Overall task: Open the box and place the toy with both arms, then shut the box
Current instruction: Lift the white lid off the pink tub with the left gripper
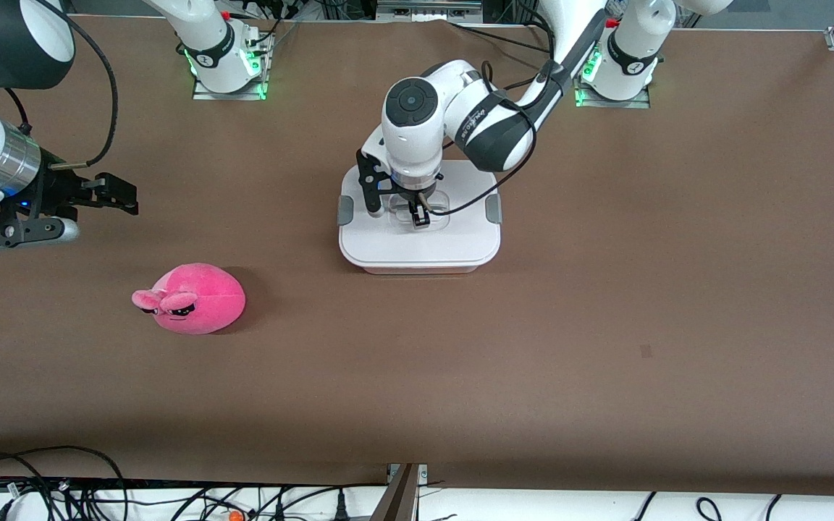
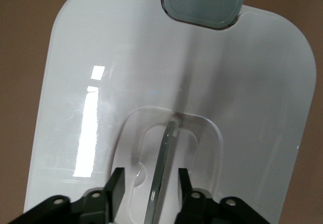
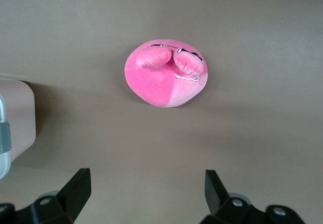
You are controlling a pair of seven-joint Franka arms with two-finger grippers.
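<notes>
Straddling the clear handle bar (image 2: 162, 168) sunk in the lid, my left gripper (image 1: 417, 214) has its jaws at a narrow gap, one either side, not visibly pinching yet. It sits low over the middle of the white lid (image 1: 417, 246) of the rounded pink plastic box (image 1: 420, 268), whose grey side clips (image 1: 493, 209) look shut. If I lift with them latched, I judge the whole box rises or the bar slips out.

My right gripper (image 1: 116, 195) waits with jaws wide, over bare brown surface (image 1: 605, 325) toward the right arm's end. The round hot-pink plush toy (image 1: 191, 298) lies nearer the front camera, well apart from the box. Open room surrounds both; surface edges are distant.
</notes>
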